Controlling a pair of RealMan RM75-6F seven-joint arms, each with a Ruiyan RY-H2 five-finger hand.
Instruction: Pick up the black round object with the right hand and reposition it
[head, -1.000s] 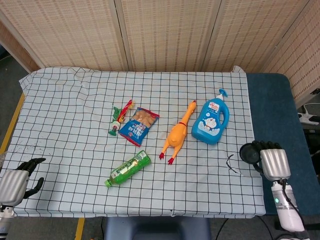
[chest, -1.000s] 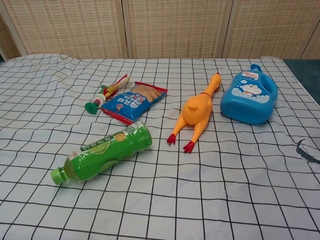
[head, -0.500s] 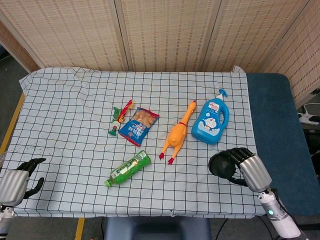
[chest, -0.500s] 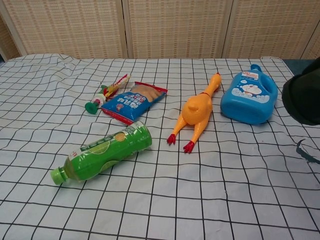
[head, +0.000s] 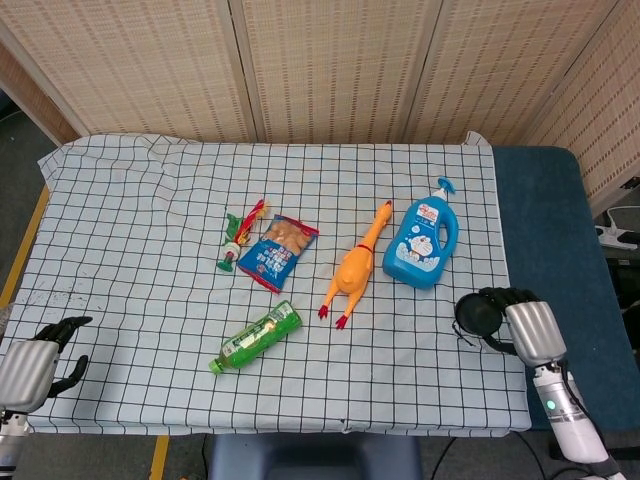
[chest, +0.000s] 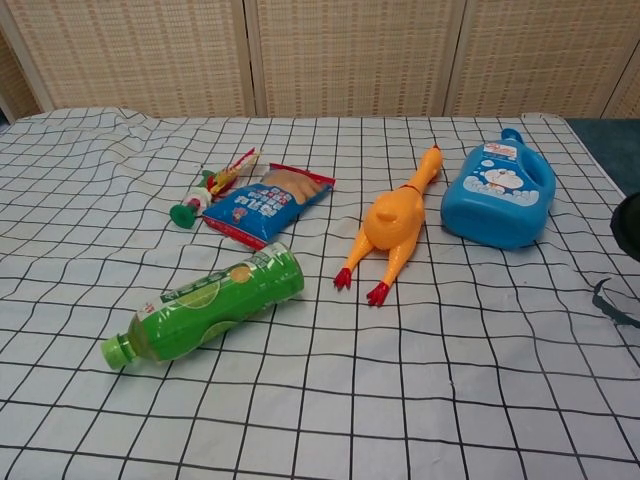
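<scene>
Checked tablecloth (head: 150, 230): right robot hand (head: 528, 330) grips black round object (head: 479, 317); left robot hand (head: 30, 368) spread.

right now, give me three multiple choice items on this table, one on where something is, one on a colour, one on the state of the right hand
1. Where does the green bottle lie relative to the rubber chicken?
A. behind it, toward the screen
B. in front of it and to its left, nearer the robot
C. on top of it

2. What colour is the detergent jug?
A. blue
B. red
C. white

3. What is the right hand doing?
A. resting flat on the cloth with nothing in it
B. pressing on the snack bag
C. holding the black round object

Key: 1 B, the head view shows the bottle lower and further left than the chicken. 2 A, its body is blue in both views. 3 C, the dark fingers wrap the black disc at the cloth's right edge.
</scene>
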